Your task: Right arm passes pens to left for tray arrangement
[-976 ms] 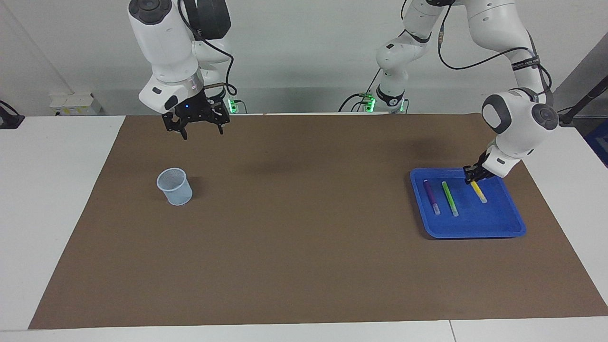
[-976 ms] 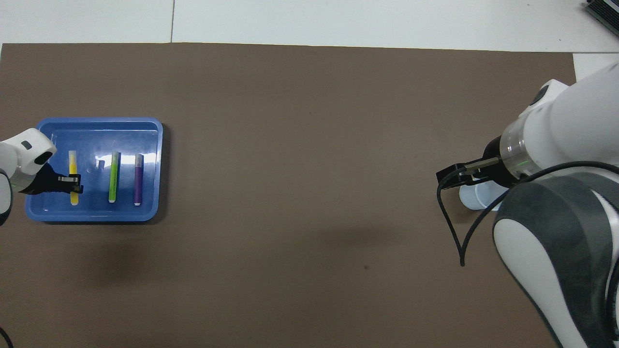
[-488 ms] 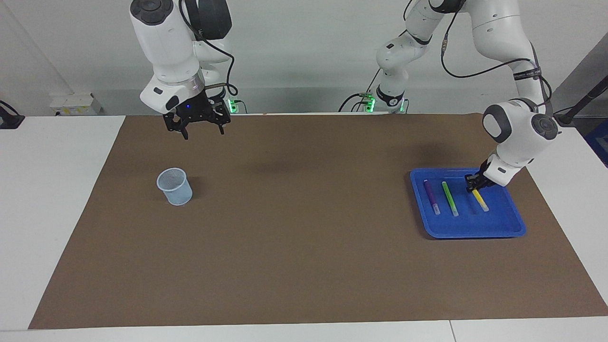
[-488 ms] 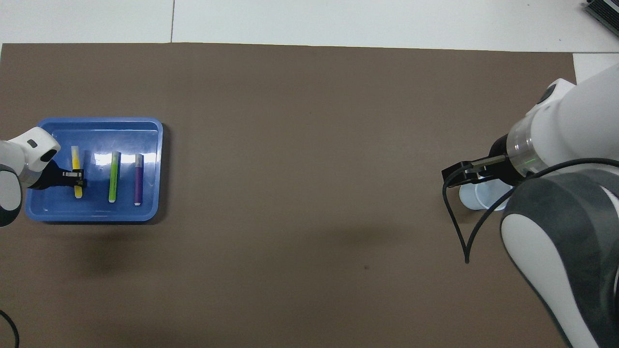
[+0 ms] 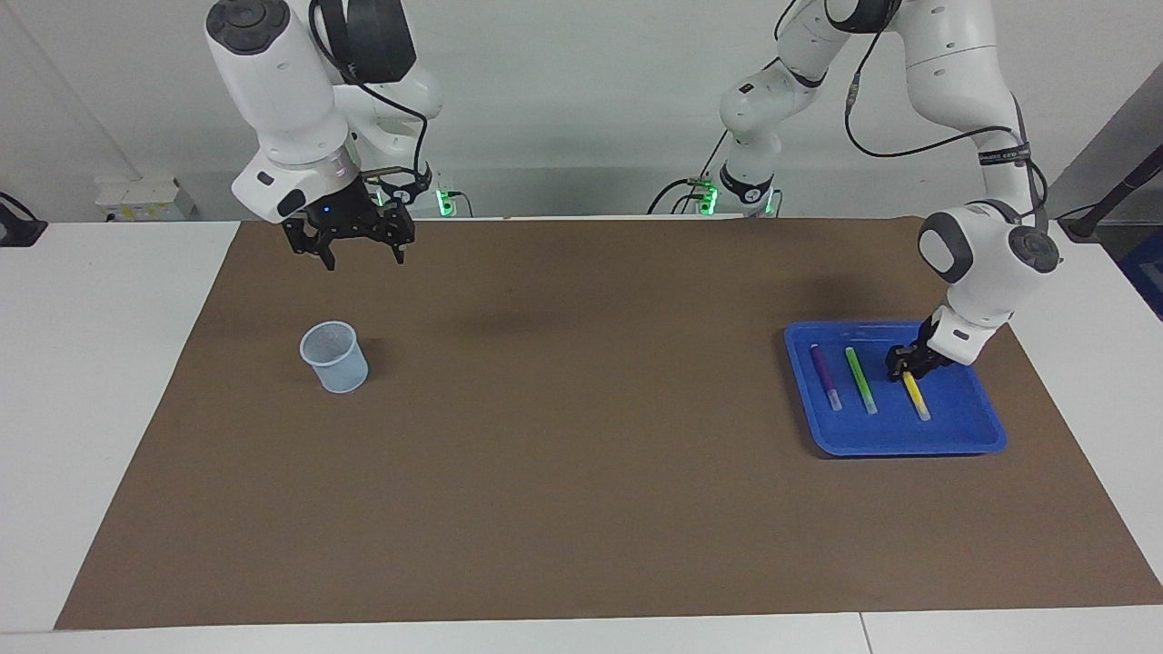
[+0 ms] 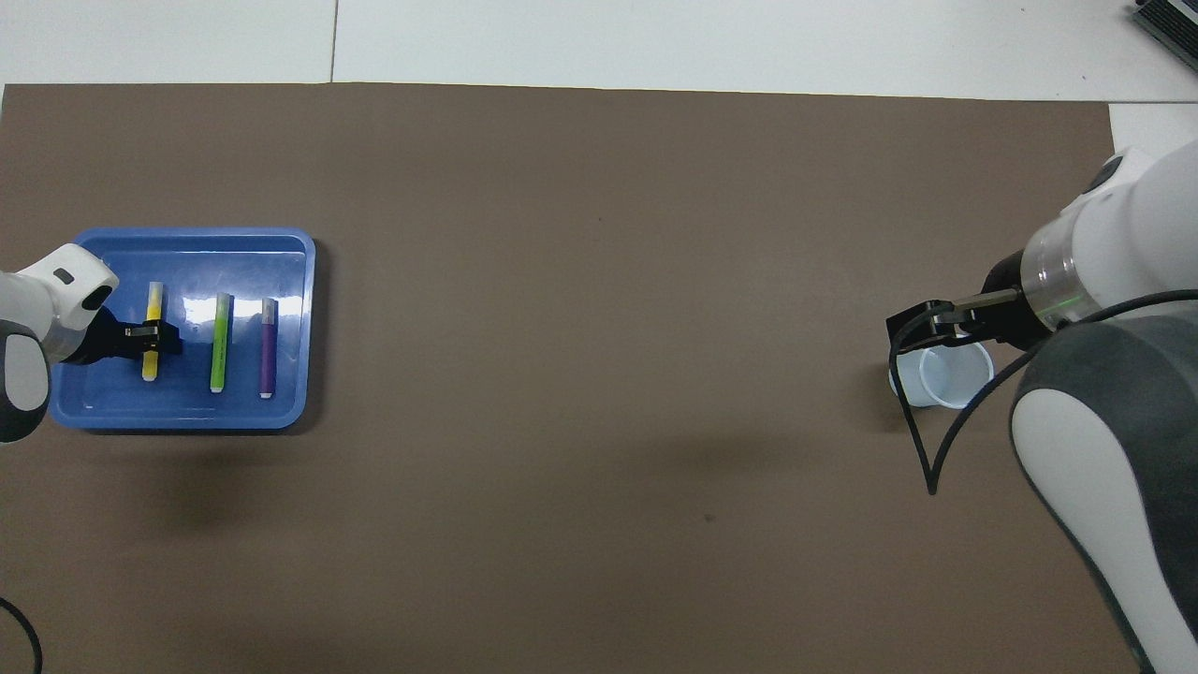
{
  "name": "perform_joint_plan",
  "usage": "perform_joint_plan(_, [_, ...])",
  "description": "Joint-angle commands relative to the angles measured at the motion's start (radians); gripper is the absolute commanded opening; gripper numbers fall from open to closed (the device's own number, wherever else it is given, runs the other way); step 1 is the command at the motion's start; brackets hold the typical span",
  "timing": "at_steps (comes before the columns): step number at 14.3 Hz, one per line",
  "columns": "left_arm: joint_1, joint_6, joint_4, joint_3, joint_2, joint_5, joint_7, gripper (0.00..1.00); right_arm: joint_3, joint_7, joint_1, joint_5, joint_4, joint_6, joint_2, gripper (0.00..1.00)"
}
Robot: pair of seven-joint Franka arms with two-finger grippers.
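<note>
Though set low inside the blue tray, left gripper down at the yellow pen, fingers astride the middle of it. Not pinching the pen, merely standing either side of it. Pen flat on the tray floor, whitish tip away from the fingers, pointing away from the robots. Just beside those fingers, toward the right arm's end of the table: green pen, then purple pen, both flat, parallel to the yellow one, apart from it and from each other. Close to the fingers on the robots' side: the tray's raised rim.

Well apart from all that, right gripper up in the air over the brown mat, fingers spread wide, holding nothing, green light showing. Below those fingers and clear of them: pale mesh cup, upright on the mat. From overhead, partly covering the cup: the gripper and a looping black cable.
</note>
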Motion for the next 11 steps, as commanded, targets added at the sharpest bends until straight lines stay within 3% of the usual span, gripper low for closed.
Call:
perform_joint_plan(1, [-0.008, 0.027, -0.005, 0.0, 0.015, 0.022, -0.033, 1.0, -0.003, 0.005, -0.014, -0.018, 0.005, 0.003, 0.001, 1.0])
perform_joint_plan(4, [-0.011, 0.007, 0.016, 0.0, 0.017, 0.022, -0.033, 1.0, -0.083, 0.004, -0.014, -0.011, 0.007, 0.011, 0.001, 1.0])
perform_joint_plan(11, [-0.072, -0.224, 0.174, -0.006, -0.032, 0.022, -0.033, 1.0, -0.117, 0.008, -0.015, -0.025, 0.031, 0.022, 0.011, 1.0])
